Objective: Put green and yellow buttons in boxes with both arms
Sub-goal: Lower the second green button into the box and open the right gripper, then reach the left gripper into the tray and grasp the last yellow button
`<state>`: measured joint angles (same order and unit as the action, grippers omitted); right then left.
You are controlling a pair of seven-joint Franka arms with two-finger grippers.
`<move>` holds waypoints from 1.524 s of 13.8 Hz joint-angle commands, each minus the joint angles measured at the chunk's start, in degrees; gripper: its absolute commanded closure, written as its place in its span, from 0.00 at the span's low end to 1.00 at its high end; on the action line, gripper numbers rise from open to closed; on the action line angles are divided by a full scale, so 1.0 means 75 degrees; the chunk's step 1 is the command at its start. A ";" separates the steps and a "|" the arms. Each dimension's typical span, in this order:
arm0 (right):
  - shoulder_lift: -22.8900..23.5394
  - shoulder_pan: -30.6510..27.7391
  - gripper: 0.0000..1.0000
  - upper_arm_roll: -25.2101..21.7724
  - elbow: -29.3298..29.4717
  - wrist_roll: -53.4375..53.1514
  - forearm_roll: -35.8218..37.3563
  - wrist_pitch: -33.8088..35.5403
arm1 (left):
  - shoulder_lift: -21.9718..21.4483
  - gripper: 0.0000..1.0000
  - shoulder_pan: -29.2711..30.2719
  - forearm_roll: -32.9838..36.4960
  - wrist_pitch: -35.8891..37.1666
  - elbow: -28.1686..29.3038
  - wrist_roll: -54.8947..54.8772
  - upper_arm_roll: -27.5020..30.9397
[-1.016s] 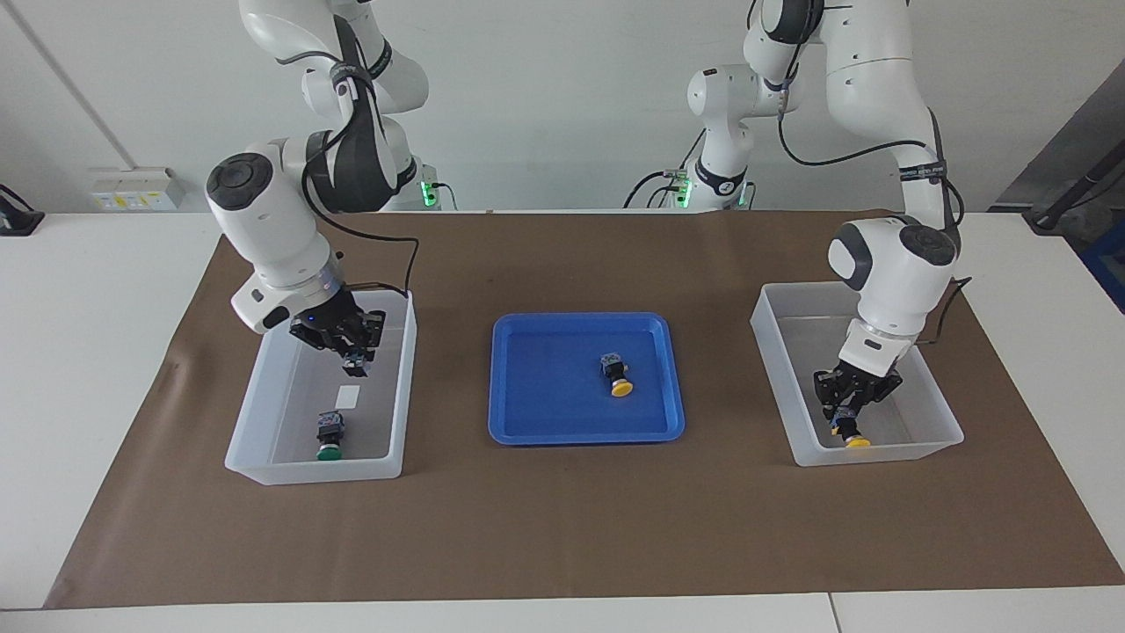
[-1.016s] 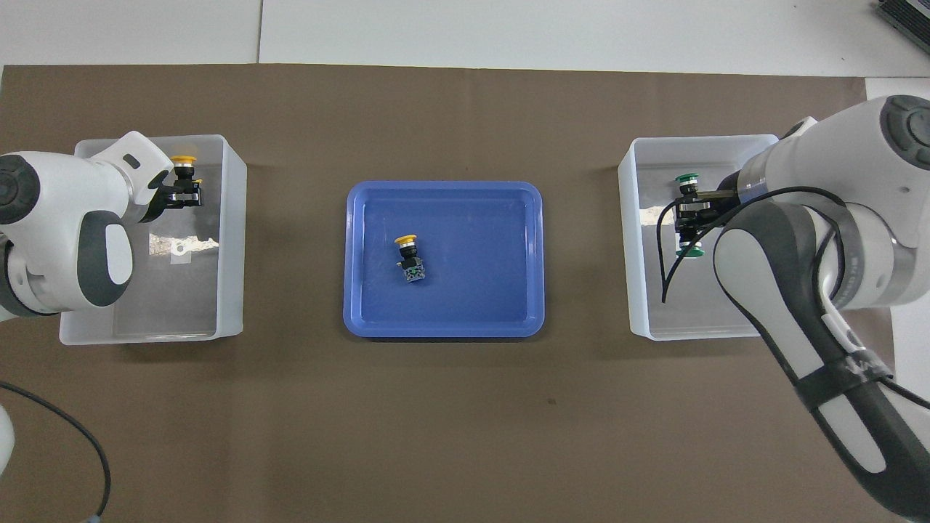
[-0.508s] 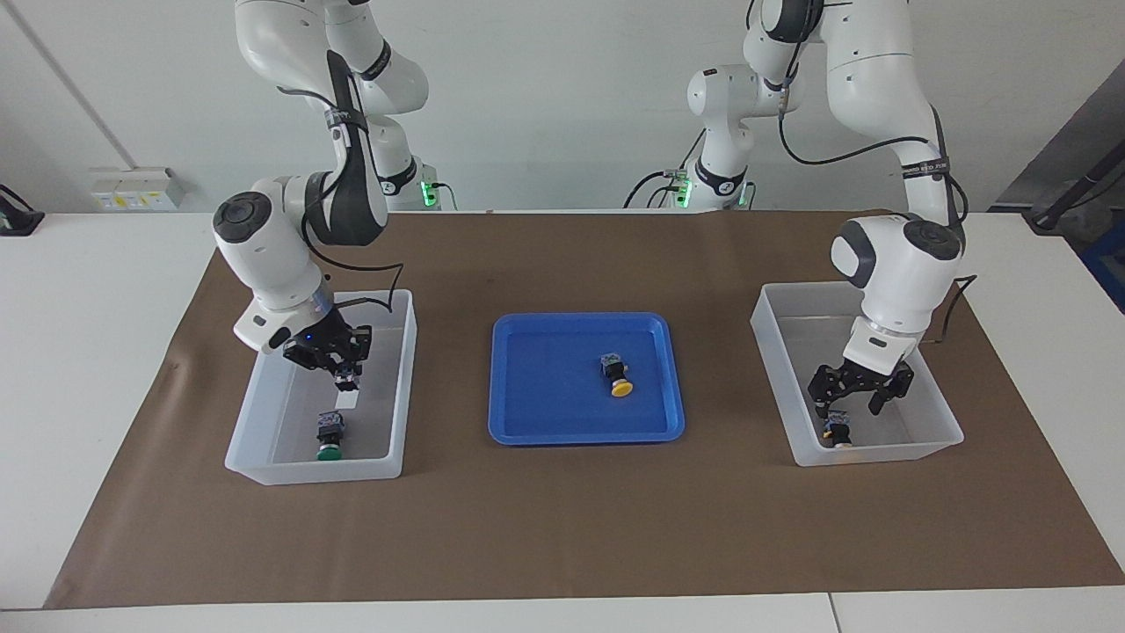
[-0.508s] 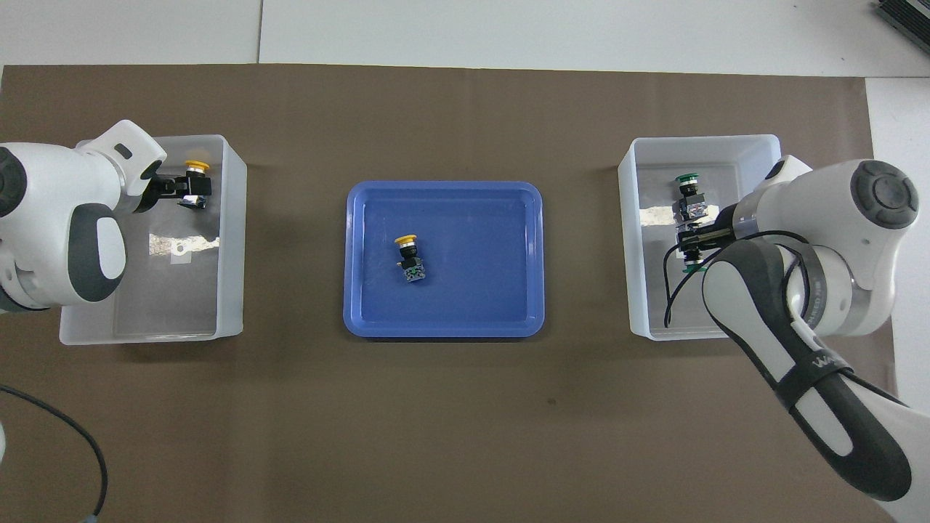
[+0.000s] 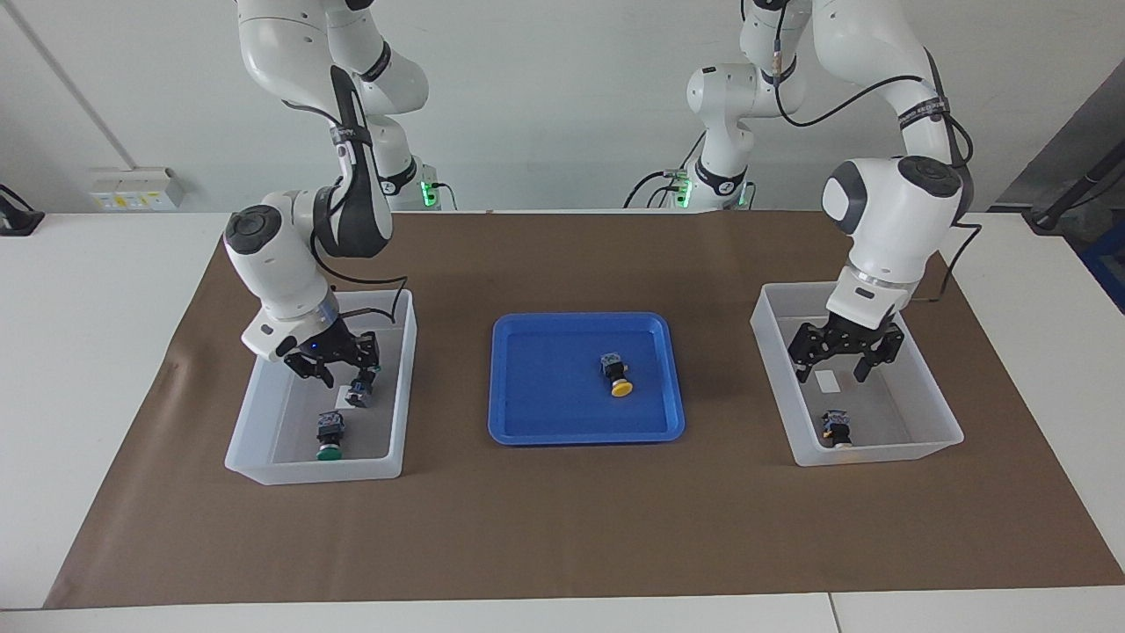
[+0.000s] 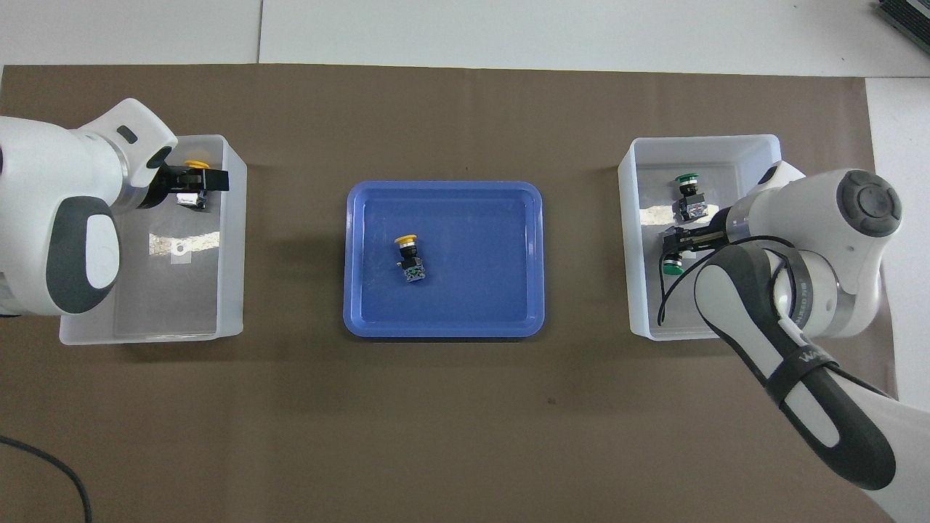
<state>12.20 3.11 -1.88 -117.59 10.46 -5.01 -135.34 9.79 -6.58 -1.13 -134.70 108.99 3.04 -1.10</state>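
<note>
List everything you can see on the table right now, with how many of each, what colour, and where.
green buttons: two, green caps; both in the box at the right arm's end, one farther from the robots than the other
yellow buttons: two, yellow caps; one in the tray, one in the box at the left arm's end
boxes: two, translucent white; one at the right arm's end, one at the left arm's end
tray: one, blue; between the boxes
mat: one, brown; under everything
table: one, white
right gripper: black; low in its box
left gripper: black, open; over its box
</note>
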 commanded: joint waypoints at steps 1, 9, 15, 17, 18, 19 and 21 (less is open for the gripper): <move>-0.0336 -0.0133 0.00 0.0075 0.0408 -0.0035 0.0106 0.0289 | -0.0005 0.00 -0.0737 0.0174 0.0065 0.0128 0.0728 0.0088; -0.1392 -0.0039 0.00 0.0075 0.1695 -0.2681 0.1265 0.2898 | 0.0451 0.00 -0.2730 0.0174 -0.0895 0.0831 0.3482 0.0077; -0.1790 -0.0145 0.00 0.0028 0.3513 -0.2707 0.1137 0.5492 | 0.1237 0.00 -0.3493 0.0185 -0.1903 0.0831 0.4364 0.0077; -0.2001 -0.0273 0.00 -0.0007 0.3527 -0.2695 0.1044 0.5762 | 0.1284 0.16 -0.3623 0.0185 -0.2020 0.0971 0.4375 0.0077; -0.2013 -0.0459 0.00 -0.0007 0.3515 -0.2684 0.0939 0.5996 | 0.1284 0.42 -0.3635 0.0185 -0.1986 0.0972 0.4375 0.0088; -0.2025 -0.0623 0.00 -0.0030 0.3503 -0.2672 0.0706 0.6126 | 0.1273 0.87 -0.3623 0.0185 -0.1904 0.0960 0.4375 0.0100; -0.2072 -0.0660 0.00 -0.0054 0.3421 -0.2451 0.0703 0.6080 | 0.1249 1.00 -0.3611 0.0185 -0.1810 0.0937 0.4375 0.0112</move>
<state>-3.11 -0.77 -2.45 -91.56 -8.89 1.76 -90.15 19.87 -32.84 -1.13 -148.19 115.21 34.59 -1.28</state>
